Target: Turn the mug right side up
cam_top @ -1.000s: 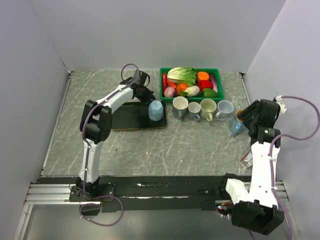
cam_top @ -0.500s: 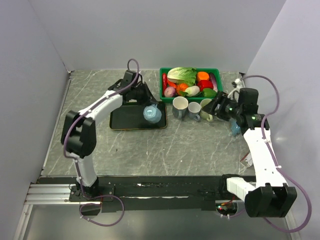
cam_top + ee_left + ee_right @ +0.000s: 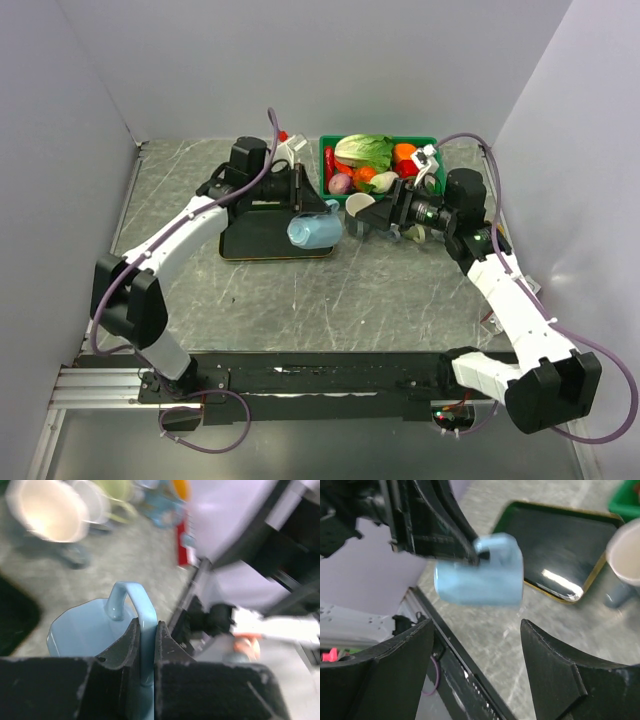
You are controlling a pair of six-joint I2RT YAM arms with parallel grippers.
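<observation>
Left end effector [image 3: 145, 645] gripping handle [image 3: 147, 617] of sideways blue mug [image 3: 315, 230]; right end effector [image 3: 477, 630] spread

No writing, number or brand can be read in any view. The mug [image 3: 315, 230] has a plain surface, and a red patch [image 3: 183, 545] in the left wrist view is too blurred to tell whether it carries any lettering.
</observation>
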